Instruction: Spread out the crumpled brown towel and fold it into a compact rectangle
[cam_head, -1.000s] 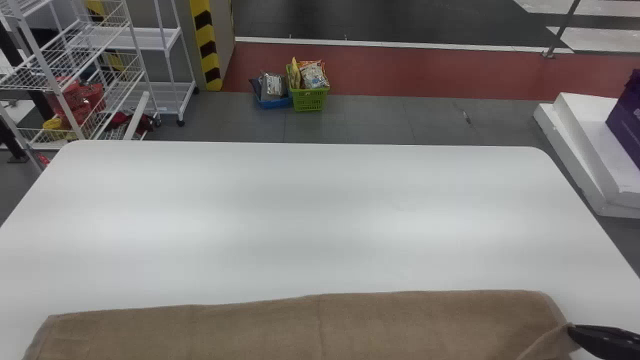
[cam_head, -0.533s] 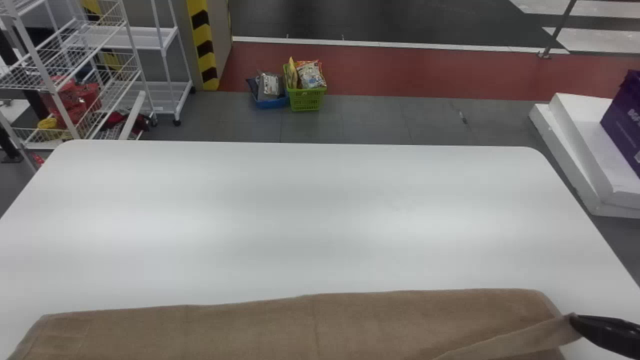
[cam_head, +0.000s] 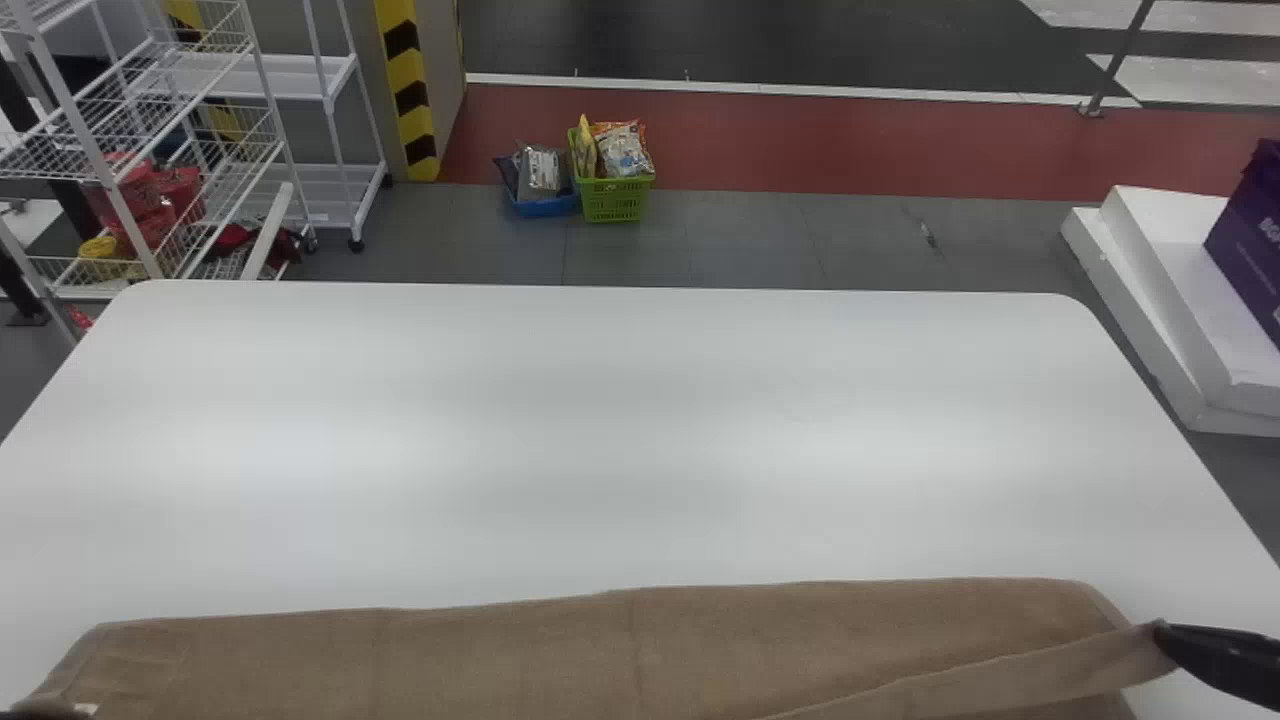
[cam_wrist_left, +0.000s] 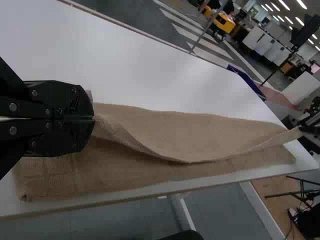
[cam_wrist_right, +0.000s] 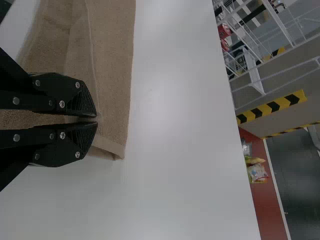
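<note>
In the head view the towel (cam_head: 500, 660) lies along the table's (cam_head: 640, 430) six o'clock side, its near part cut off. At four o'clock the right hand (cam_head: 1163, 634) is clamped on a raised flap. At eight o'clock the left hand (cam_head: 45, 715), just a dark sliver there, pinches the flap's other end, hiding the gripped cloth

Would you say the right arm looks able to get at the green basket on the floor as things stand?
Probably not: the green basket stands on the floor beyond the far edge of the table, and the right gripper is busy, its fingers closed on the brown towel.
</note>
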